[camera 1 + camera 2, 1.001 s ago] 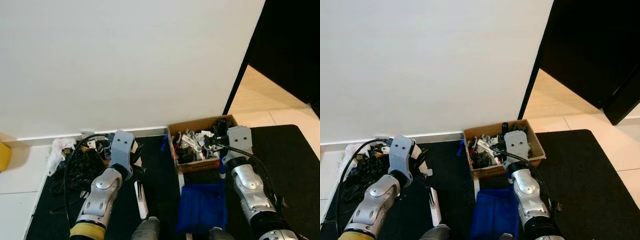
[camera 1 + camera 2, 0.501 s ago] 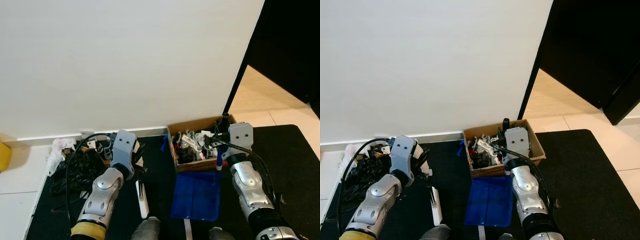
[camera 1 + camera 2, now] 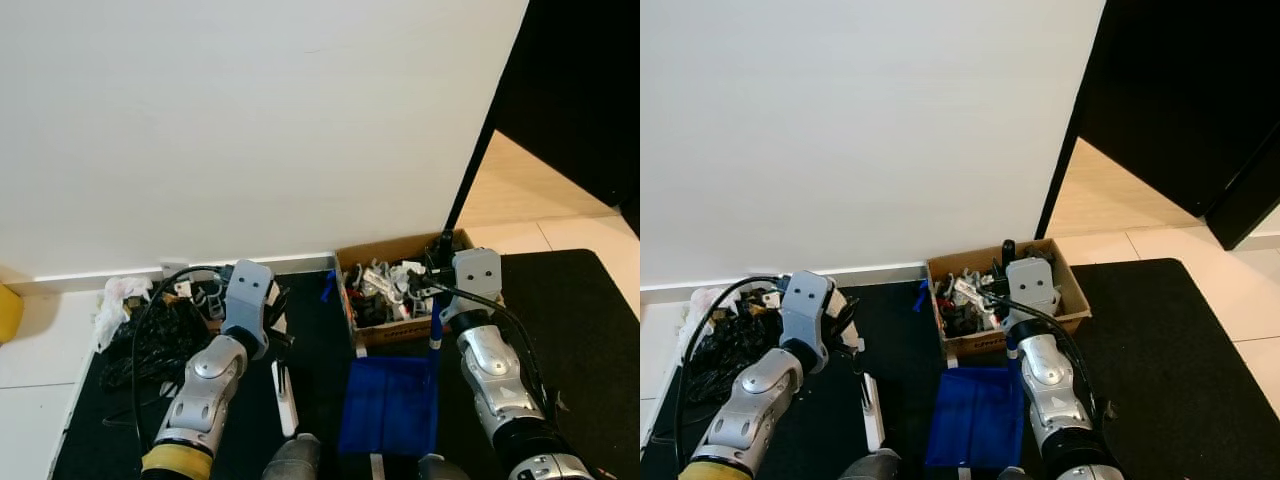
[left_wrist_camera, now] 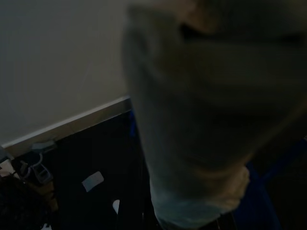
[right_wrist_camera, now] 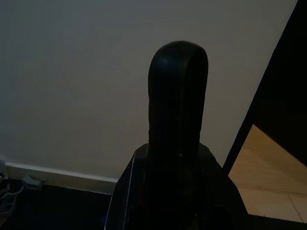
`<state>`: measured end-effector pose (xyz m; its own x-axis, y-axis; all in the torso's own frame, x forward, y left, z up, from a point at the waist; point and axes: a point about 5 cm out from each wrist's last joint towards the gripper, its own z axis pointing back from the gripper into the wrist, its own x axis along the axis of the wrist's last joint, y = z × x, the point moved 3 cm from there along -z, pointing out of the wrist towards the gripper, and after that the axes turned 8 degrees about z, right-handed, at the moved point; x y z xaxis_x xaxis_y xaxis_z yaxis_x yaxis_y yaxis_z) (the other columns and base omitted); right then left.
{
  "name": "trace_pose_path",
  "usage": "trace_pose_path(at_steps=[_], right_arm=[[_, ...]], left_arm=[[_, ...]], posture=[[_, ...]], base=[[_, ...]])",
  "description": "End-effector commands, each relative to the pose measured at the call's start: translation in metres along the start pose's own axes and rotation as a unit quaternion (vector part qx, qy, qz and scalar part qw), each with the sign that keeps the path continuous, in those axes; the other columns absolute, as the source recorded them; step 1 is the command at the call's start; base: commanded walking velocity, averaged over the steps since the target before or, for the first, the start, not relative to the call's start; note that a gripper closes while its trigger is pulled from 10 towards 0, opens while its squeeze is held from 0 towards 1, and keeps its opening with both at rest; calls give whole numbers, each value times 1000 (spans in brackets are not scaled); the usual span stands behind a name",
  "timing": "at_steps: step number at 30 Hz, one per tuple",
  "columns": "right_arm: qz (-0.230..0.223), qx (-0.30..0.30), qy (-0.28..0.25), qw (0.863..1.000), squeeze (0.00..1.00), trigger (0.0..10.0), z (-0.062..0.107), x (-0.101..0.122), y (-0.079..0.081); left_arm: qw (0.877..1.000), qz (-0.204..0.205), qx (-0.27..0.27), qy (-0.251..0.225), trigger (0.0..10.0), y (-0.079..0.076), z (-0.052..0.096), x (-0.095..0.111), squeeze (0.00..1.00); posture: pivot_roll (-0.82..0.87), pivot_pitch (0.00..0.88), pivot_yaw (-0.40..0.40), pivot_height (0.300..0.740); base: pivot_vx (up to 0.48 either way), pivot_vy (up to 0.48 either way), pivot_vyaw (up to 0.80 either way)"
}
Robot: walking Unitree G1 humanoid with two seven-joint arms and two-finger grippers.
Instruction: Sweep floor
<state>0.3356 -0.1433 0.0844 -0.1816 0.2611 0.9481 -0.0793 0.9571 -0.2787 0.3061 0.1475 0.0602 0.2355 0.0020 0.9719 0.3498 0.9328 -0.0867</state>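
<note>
The right end effector (image 3: 436,283) grips the blue dustpan (image 3: 390,405) by its handle on the black mat (image 3: 1160,330); the left's grip is unclear, and debris must next be swept in.

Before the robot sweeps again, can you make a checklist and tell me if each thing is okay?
1. Blue dustpan on the black mat: ok.
2. Right gripper at the dustpan's blue handle: ok; its grip, ok.
3. Left gripper holding a broom: cannot tell, its wrist view is dark and blurry.
4. Cardboard box away from the dustpan's edge: not ok, very close.
5. Black cables off the sweeping path: not ok, beside the left arm.
</note>
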Motion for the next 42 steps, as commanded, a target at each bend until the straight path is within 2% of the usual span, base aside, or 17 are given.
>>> trace_pose_path(at_steps=[1,13,20,24,42], right_arm=[[-2,3,-16,1000,0,10000,-2,6,3],[-4,5,-16,1000,0,10000,-3,6,5],[-5,8,-16,1000,0,10000,-3,6,8],[-5,9,-17,1000,0,10000,-4,6,8],[-6,7,-16,1000,0,10000,-4,6,8]], left_arm=[[1000,-17,3,-5,10000,4,1,3,0],[1000,-11,8,-7,10000,6,0,3,0],[1000,-5,-6,-5,10000,-2,0,3,0],[1000,9,9,-6,10000,1,0,2,0],[1000,-4,6,-10,10000,1,-2,6,0]], posture=[[177,73,42,740],[176,70,43,740],[178,68,42,740],[179,67,42,740],[179,70,46,740]], base=[[0,0,0],[0,0,0],[0,0,0],[0,0,0],[0,0,0]])
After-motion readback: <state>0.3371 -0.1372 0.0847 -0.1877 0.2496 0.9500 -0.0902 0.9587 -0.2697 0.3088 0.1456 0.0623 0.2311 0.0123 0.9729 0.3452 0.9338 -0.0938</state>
